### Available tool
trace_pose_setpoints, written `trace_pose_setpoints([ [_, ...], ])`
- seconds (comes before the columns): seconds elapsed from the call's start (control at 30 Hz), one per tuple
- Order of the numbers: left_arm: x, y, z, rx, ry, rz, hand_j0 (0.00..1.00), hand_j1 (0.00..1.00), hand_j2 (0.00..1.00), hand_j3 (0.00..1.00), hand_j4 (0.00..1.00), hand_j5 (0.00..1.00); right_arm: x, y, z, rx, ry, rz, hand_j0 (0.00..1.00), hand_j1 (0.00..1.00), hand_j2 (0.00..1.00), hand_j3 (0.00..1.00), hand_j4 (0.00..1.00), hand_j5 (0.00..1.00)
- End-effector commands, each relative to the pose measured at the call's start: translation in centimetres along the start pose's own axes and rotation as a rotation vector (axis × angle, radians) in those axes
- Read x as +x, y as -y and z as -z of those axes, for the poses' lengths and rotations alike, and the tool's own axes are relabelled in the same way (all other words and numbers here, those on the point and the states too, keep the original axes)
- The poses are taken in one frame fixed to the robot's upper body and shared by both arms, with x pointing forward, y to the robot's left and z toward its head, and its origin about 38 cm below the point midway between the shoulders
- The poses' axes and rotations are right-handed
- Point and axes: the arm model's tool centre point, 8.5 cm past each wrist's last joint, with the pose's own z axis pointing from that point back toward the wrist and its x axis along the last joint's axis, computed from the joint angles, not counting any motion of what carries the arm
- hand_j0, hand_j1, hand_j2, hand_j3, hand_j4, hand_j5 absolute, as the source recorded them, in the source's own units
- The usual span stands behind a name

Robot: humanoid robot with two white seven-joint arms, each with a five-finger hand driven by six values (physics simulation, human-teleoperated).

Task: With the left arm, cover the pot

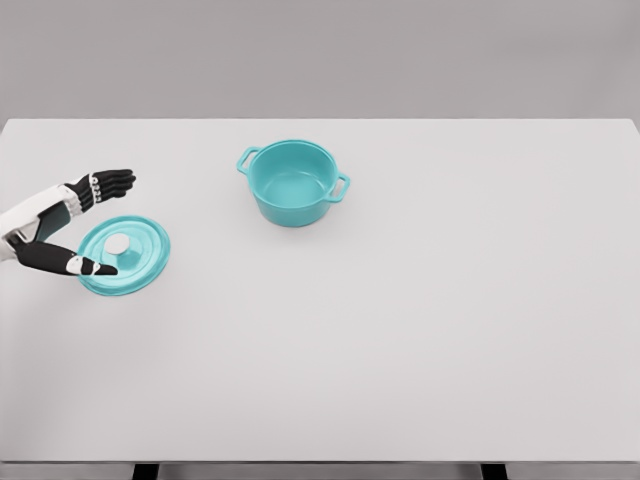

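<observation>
Right now the job is at the reaching stage: the lid (pixel 124 256) lies flat on the white tabletop (pixel 420 330) at the left, and the pot (pixel 293 182) stands open and upright well apart from it, up and to the right, near the middle of the far half. Nothing covers the pot yet.

To do this step well, the left hand (pixel 75 225) should settle squarely over the small pale knob (pixel 118 244) at the lid's centre and close on that, not on the thin rim, so the lid hangs level when lifted. It looks wise to raise it clear of the tabletop before carrying it across, since the pot's near wall and its two side handles could catch a low lid. Lowering it centred over the rim should let it seat instead of tipping in.

The fingers (pixel 110 182) are wide apart and hold nothing. The four long ones stretch out beyond the lid's far edge, while the thumb (pixel 85 265) reaches over the lid's near left part; whether it touches the lid I cannot tell. The right arm is not in view.
</observation>
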Motion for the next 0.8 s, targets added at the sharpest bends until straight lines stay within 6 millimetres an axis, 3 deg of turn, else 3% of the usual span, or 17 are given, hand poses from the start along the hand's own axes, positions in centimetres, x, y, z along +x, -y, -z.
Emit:
trace_pose_setpoints([
  [0.0,0.1,-0.1,0.0,0.005,0.006,-0.012,1.0,1.0,1.0,1.0,1.0,1.0,0.0,0.0,0.0,0.002,-0.001,0.0,1.0,1.0,1.0,1.0,1.0,1.0],
  [0.27,-0.2,-0.1,0.1,0.008,0.001,-0.01,1.0,1.0,1.0,1.0,1.0,1.0,0.0,0.0,0.0,0.0,-0.001,0.0,1.0,1.0,1.0,1.0,1.0,1.0],
  [0.4,-1.7,-0.7,-0.7,0.035,-0.044,-0.029,1.0,1.0,1.0,1.0,1.0,1.0,0.0,0.0,0.0,0.0,-0.001,0.0,1.0,1.0,1.0,1.0,1.0,1.0],
  [0.5,-2.5,0.8,0.2,0.015,-0.038,-0.061,1.0,1.0,1.0,1.0,1.0,1.0,0.0,0.0,0.0,0.0,0.001,0.0,1.0,1.0,1.0,1.0,1.0,1.0],
  [0.67,-2.6,0.4,0.2,0.023,-0.043,-0.055,1.0,1.0,1.0,1.0,1.0,1.0,0.0,0.0,0.0,0.0,0.001,0.0,1.0,1.0,1.0,1.0,1.0,1.0],
  [0.77,-4.0,-0.5,-0.5,0.062,-0.083,-0.068,1.0,1.0,1.0,1.0,1.0,1.0,0.0,0.0,0.0,0.0,0.001,0.0,1.0,1.0,1.0,1.0,1.0,1.0],
])
